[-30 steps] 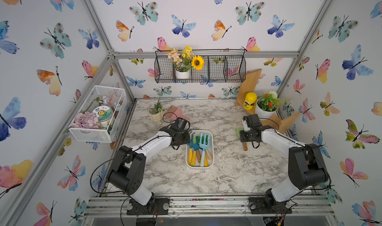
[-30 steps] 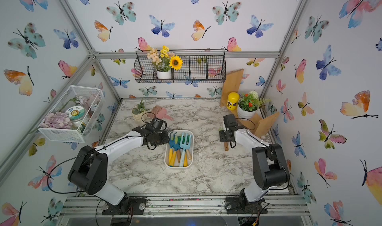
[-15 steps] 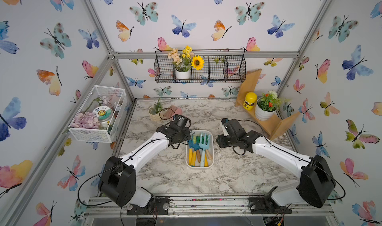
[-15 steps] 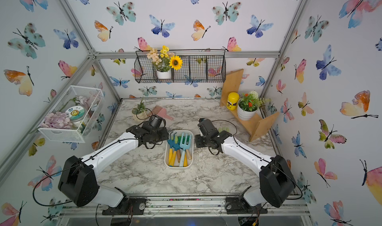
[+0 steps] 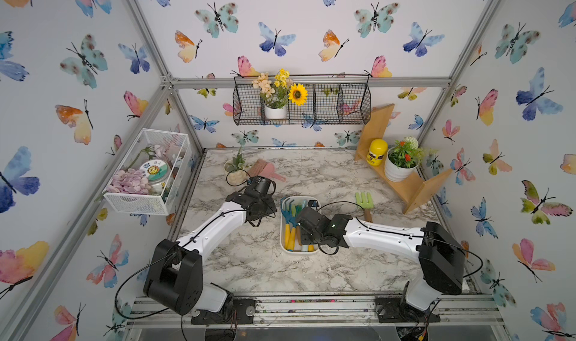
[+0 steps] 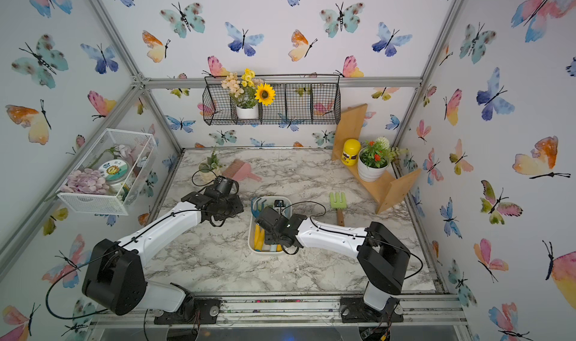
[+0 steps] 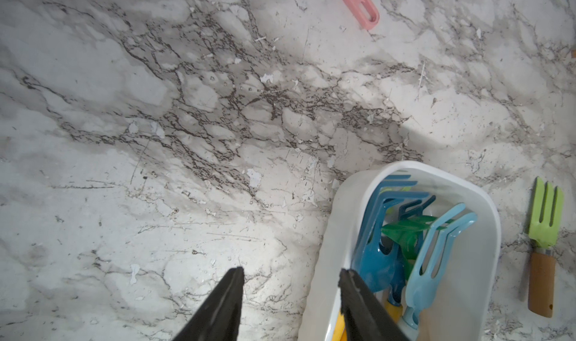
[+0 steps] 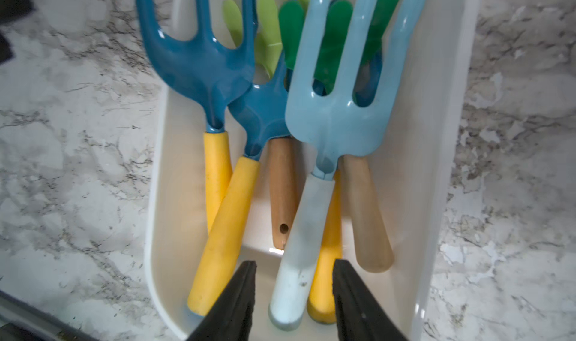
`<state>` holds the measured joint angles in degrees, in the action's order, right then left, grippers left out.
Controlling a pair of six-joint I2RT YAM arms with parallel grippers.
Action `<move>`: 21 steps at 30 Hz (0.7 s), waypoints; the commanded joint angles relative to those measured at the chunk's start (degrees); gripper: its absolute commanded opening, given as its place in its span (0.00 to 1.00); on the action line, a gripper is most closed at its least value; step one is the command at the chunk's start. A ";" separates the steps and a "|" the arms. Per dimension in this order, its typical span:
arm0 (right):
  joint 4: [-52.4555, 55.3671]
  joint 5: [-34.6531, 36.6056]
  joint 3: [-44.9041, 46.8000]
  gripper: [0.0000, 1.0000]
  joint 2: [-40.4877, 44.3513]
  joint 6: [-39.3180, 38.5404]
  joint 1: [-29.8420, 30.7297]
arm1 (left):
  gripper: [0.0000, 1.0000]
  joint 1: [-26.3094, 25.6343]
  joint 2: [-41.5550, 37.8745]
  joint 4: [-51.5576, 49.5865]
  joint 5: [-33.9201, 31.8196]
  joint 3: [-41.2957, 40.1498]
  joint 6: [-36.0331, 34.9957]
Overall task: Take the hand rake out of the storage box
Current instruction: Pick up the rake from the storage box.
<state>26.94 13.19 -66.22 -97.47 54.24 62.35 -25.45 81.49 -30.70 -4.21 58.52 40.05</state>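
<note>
A marble-patterned table (image 5: pixel 249 267) carries a white storage box (image 8: pixel 433 168) near its middle, with the box's long axis running away from the robot. Hand rakes (image 8: pixel 202 68) lie lengthwise inside, tines pointing away from the robot. The pale blue hand rake (image 8: pixel 336 118) lies uppermost. The right claw (image 8: pixel 293 263), spread, straddles its handle end. The left claw (image 7: pixel 291 270), spread and empty, hovers at the box's left side.

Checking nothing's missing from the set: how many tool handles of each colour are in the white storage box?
Yellow handles: 3
Wooden handles: 2
Pale blue handle: 1
Total in the storage box: 6
</note>
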 commanded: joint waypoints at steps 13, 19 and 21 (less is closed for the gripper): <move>-4.79 2.48 -0.01 0.39 -6.12 4.55 -0.03 | 0.54 0.42 -3.35 -1.31 0.42 0.14 -1.68; -4.80 3.48 -0.95 0.31 -7.34 4.95 -0.03 | 0.54 0.41 -3.44 -1.03 0.61 -0.59 -1.47; -5.14 3.67 -0.37 0.28 -6.97 5.21 -0.12 | 0.54 0.45 -3.55 -0.87 0.67 -0.90 -1.51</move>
<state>22.15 14.44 -66.22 -103.61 58.72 62.28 -25.43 79.53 -30.74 -4.19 58.52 39.20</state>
